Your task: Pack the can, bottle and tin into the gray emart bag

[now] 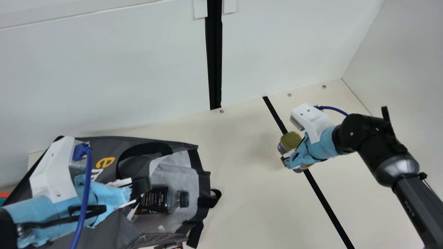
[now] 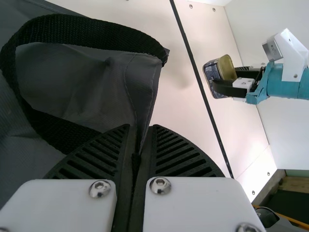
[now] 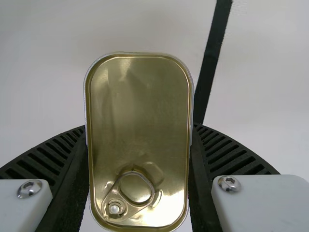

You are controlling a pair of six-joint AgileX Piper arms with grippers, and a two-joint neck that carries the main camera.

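My left gripper [image 1: 141,186] is at the open mouth of the gray bag [image 1: 114,147], which lies on its side. In the left wrist view, the fingers of my left gripper [image 2: 140,129] pinch a fold of the bag [image 2: 91,82] near its strap. Inside the bag the dark-labelled bottle [image 1: 155,200] lies with its black cap toward the opening. Over the right part of the table, my right gripper [image 1: 291,156] holds the gold-lidded tin [image 1: 291,140]. The right wrist view has the tin [image 3: 137,104] clamped between both pads of my right gripper [image 3: 139,133], its ring-pull lid facing the camera.
A black line [image 1: 325,204] crosses the cream table [image 1: 245,193] under the right gripper. White walls [image 1: 104,76] stand behind and at the right. A small, partly cut-off item [image 1: 172,246] lies below the bag at the main view's bottom edge.
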